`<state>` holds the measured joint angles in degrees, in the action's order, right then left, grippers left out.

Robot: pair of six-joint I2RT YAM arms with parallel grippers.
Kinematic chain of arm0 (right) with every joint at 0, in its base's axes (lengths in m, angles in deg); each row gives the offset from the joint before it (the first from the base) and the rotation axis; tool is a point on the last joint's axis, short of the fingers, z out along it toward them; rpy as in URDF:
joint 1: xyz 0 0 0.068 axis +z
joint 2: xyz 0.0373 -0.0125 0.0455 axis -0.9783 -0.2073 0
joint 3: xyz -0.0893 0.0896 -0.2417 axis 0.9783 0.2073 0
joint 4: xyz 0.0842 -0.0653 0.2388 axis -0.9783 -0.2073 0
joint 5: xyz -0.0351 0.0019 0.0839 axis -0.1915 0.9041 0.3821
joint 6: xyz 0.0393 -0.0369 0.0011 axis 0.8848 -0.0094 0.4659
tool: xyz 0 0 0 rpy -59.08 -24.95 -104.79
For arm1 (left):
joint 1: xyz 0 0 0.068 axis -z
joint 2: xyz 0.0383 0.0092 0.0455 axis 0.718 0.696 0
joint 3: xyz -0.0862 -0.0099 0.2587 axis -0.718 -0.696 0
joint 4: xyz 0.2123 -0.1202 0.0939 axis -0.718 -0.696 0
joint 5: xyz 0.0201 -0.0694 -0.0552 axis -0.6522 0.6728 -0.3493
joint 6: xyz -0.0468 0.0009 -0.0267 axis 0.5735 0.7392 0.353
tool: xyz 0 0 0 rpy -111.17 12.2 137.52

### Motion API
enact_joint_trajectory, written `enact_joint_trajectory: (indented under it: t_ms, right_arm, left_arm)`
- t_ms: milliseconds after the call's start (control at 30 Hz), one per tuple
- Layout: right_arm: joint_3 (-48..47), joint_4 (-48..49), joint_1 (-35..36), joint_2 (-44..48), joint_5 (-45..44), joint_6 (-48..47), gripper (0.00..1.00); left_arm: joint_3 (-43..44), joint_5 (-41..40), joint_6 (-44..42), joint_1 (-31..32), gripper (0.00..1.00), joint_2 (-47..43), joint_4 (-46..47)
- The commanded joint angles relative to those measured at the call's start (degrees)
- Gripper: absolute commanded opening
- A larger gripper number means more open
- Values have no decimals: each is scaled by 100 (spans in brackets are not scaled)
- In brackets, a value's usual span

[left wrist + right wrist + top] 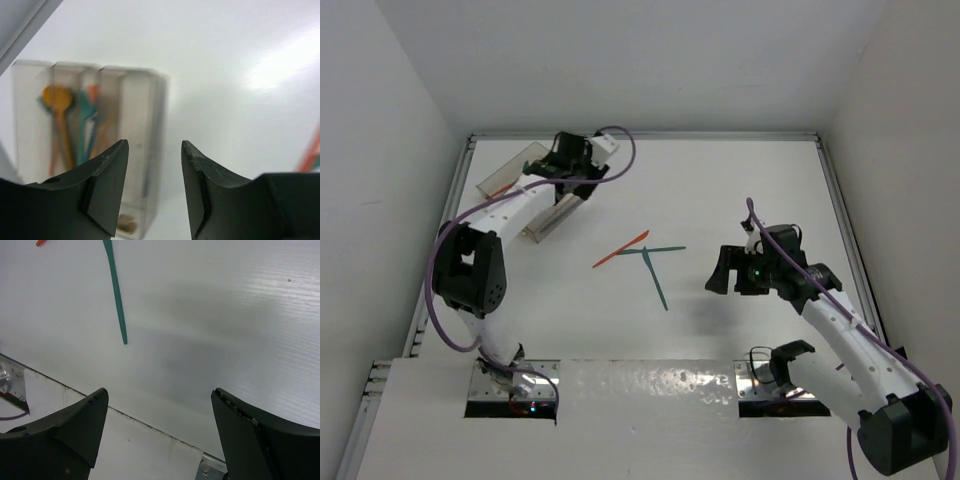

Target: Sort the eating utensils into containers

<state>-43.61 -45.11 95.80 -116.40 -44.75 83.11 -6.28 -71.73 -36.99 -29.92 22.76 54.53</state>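
Observation:
The clear three-compartment tray point(502, 177) stands at the far left. In the left wrist view the tray point(137, 115) holds several orange and teal utensils point(75, 117) in its left and middle compartments. My left gripper point(548, 170) hovers over the tray's right side, open and empty point(152, 146). An orange utensil point(622, 249) and two teal utensils point(658, 280) lie crossed at the table's centre. My right gripper point(725, 272) is open and empty just right of them. The right wrist view shows it point(157, 392) low over the table with one teal utensil point(116, 295) ahead.
White walls close in the table on the left, far and right sides. A metal rail point(845, 215) runs along the right edge. The arm bases point(515, 385) sit in cut-outs at the near edge. A purple cable point(620, 150) loops by the left wrist.

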Motion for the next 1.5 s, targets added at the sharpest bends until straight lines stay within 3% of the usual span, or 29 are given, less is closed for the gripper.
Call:
enact_joint_trajectory:
  t_ms: [0, 133, 367, 933, 1267, 1367, 1467]
  right_arm:
    - [-121, 213, 17, 89, 13, 109, 83]
    - [-94, 178, 17, 177, 13, 153, 83]
    - [20, 152, 17, 308, 13, 232, 83]
    - [143, 257, 17, 379, 66, 381, 83]
    - [187, 231, 26, 423, 101, 355, 83]
    - [170, 205, 26, 414, 101, 320, 83]
    - [126, 152, 17, 423, 93, 285, 83]
  left_arm:
    - [147, 271, 482, 870, 45, -76, -357]
    - [85, 930, 702, 1101, 45, 250, -630]
    - [-152, 1273, 861, 1338, 45, 470, -675]
    - [-758, 992, 905, 1506, 44, 627, -1299]
    - [-706, 702, 1036, 1506, 38, 1059, -1026]
    - [-671, 702, 1045, 1506, 29, 1138, -991]
    - [-723, 641, 1072, 1506, 5, 1191, -1035]
